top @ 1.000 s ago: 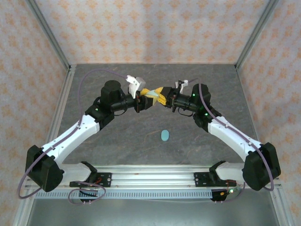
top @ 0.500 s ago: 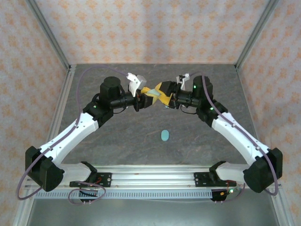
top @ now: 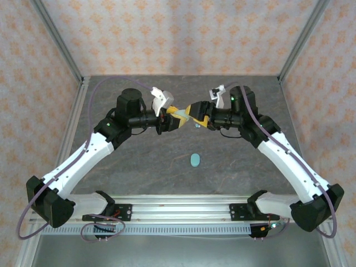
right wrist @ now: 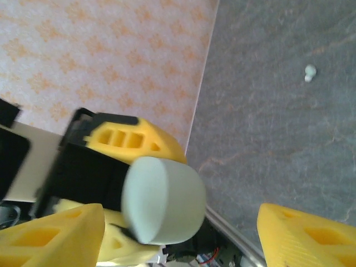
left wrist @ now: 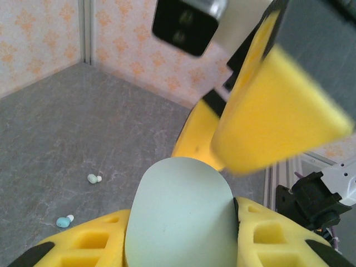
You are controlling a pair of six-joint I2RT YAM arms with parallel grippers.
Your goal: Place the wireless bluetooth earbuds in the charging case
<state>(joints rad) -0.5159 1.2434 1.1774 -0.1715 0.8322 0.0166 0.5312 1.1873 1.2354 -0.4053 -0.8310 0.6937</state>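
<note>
My left gripper (top: 179,115) is shut on a pale green oval charging case (left wrist: 178,211), held above the middle of the table with its closed rounded end sticking out. My right gripper (top: 196,114) faces it, open, with its yellow fingers (right wrist: 303,236) spread wide. The case (right wrist: 161,200) lies between them, close to one finger; contact is unclear. Two tiny earbuds lie on the table below, one whitish (left wrist: 93,178) and one light blue (left wrist: 64,221). Another whitish earbud (right wrist: 309,72) rests on the grey surface.
A second light blue oval case (top: 194,160) lies on the grey table (top: 139,161) nearer the arm bases. Patterned walls and metal frame posts (top: 58,47) enclose the workspace. A rail (top: 178,208) runs along the front edge.
The right arm has lifted and turned its wrist, opening its fingers and backing off the case's free end. The left gripper has kept hold of the case and shifted slightly.
</note>
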